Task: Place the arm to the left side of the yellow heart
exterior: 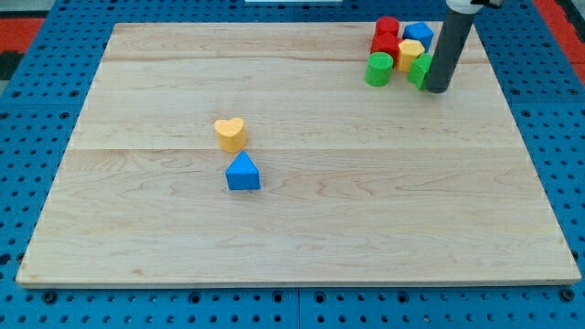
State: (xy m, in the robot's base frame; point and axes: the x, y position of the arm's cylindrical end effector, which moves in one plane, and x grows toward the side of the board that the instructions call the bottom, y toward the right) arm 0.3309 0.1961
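- A heart block (230,133) is sitting left of the board's (302,228) middle, a triangular block (242,172) just below it.
- A cluster of blocks (398,51) is crowding the view's top right corner.
- My tip (437,90) is resting against that cluster's right edge, well apart from the heart.

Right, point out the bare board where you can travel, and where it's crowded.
Bare: the stretch left of the yellow heart, the whole bottom strip below the blue triangle, and the middle between those two and my tip. Crowded: the view's top right, where the cluster sits against my tip.
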